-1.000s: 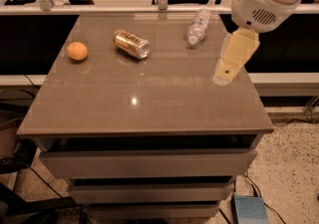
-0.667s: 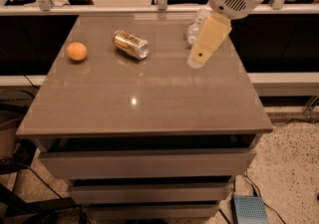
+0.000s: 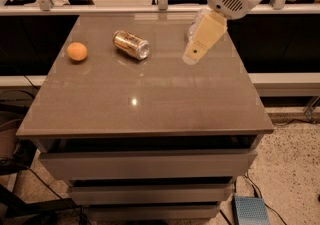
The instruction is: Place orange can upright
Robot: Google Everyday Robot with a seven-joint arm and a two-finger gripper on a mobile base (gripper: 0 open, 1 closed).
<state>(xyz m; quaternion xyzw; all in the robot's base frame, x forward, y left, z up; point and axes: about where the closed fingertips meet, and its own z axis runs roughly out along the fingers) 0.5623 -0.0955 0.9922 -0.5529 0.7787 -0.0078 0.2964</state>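
The orange can (image 3: 131,44) lies on its side towards the back of the worktop (image 3: 150,104), left of the middle. Its silver end points to the right and forward, and there is a dark marking on its gold side. Nothing touches it. A round orange fruit (image 3: 77,51) sits well apart to its left. A clear plastic bottle (image 3: 195,19) lies at the back right, partly hidden.

The claw (image 3: 193,55) hangs in the air above the back right of the worktop, just in front of that bottle and well to the right of the can. It hangs from the arm's white housing and slants down to the left. From here I cannot tell how wide the claw is open. It appears to carry nothing.

A second ago the claw was further right and nearer the front edge. Since then it has swung left and towards the back, closing some of the gap to the can. The can, the fruit and the bottle have not moved.

This looks like the approach, with the can not yet gripped. The claw needs to travel further left and come down before the can can be lifted and set on its end.
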